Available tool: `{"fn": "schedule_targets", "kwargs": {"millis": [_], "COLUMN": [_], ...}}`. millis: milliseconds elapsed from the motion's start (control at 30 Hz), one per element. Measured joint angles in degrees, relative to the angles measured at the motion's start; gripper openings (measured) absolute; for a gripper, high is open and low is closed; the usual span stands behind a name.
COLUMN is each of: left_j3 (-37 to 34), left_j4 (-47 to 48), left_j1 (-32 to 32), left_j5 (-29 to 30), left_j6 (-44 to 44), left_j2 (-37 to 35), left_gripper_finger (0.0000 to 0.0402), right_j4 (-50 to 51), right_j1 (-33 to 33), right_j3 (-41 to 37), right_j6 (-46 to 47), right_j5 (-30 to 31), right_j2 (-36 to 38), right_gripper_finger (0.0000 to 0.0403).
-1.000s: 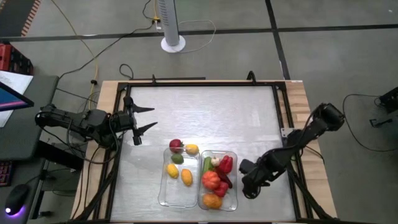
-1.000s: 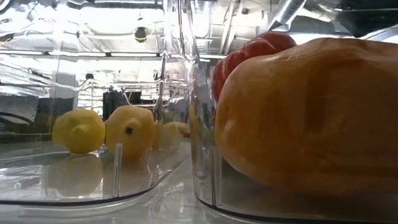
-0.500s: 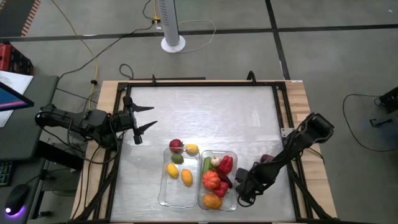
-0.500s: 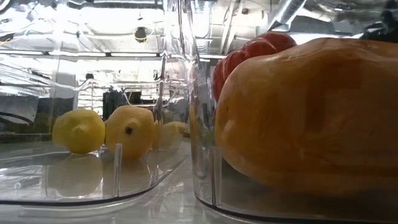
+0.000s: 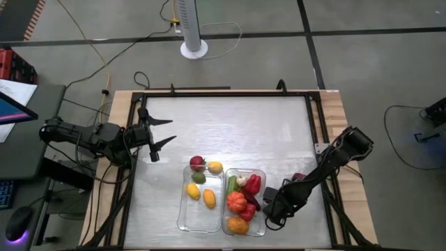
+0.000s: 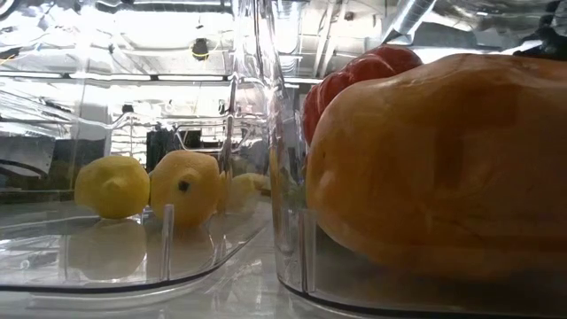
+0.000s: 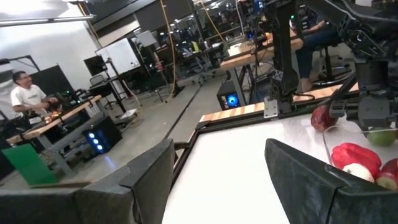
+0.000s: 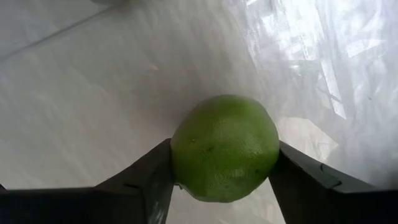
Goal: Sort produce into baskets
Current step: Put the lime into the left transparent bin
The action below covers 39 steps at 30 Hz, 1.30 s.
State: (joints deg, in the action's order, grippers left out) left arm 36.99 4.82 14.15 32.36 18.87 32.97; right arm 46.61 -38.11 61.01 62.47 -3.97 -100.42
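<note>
Two clear trays stand side by side near the table's front edge. The left tray [image 5: 182,215] holds yellow, orange and green fruits; a red apple [image 5: 197,163] sits at its far end. The right tray [image 5: 262,174] holds red peppers [image 5: 251,185], a tomato, a green vegetable and an orange pepper [image 6: 434,168]. My right gripper [image 5: 270,213], just right of the right tray, is shut on a round green lime [image 8: 224,146]; in the high view the gripper hides the lime. My left gripper [image 5: 167,132] is open and empty at the table's left side. My right gripper pinches the lime between its two fingers, one on each opposite side [image 8: 181,158] at its widest part. The fingers come from above, pointing almost straight down over the bare table. Whether the lime rests on the table or hangs clear, I cannot tell.
A black frame [image 5: 223,94] runs around the table top. The far half of the table is bare white surface [image 5: 230,129]. In the left wrist view a person sits at a desk far off in the room [image 7: 25,93].
My right gripper has moved down toward the table top, and is now almost still. The trays and their produce have kept still.
</note>
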Motion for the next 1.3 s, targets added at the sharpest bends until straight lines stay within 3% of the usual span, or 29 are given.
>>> {"fn": "schedule_targets", "kwargs": {"millis": [167,433,600,700,767,867,1033,1300], "left_j3": [0.00,0.00,0.00,0.00,0.00,0.00,0.00,0.00], "left_j4": [0.16,0.16,0.10,0.00,-0.10,-0.50,-0.70,-0.70], "left_j1": [0.02,0.02,0.00,0.02,0.02,0.02,0.00,0.01], "left_j5": [-0.01,-0.01,-0.01,-0.01,-0.03,-0.17,-0.18,-0.22], "left_j6": [0.00,0.00,0.00,0.00,0.00,0.00,0.04,0.63], "left_j2": [0.00,0.00,0.00,0.00,0.00,0.00,0.00,0.00], "left_gripper_finger": [0.0240,0.0240,0.0240,0.0240,0.0240,0.0240,0.0240,0.0240], "right_j4": [0.71,12.66,11.99,6.61,0.48,-9.74,-27.70,-38.45], "right_j1": [0.00,-0.41,-2.18,-2.74,-1.65,1.68,8.25,17.90], "right_j3": [-0.05,5.97,10.54,10.61,10.61,10.61,10.61,10.64], "right_j6": [-0.78,-0.60,-1.89,-5.99,-11.49,-22.30,-40.90,-51.48], "right_j5": [0.39,4.20,15.83,25.77,29.09,29.06,21.21,9.06], "right_j2": [0.18,4.15,9.31,10.87,10.72,8.71,4.30,-1.96], "right_gripper_finger": [0.0237,0.0237,0.0237,0.0237,0.0239,0.0243,0.0245,0.0246]}}
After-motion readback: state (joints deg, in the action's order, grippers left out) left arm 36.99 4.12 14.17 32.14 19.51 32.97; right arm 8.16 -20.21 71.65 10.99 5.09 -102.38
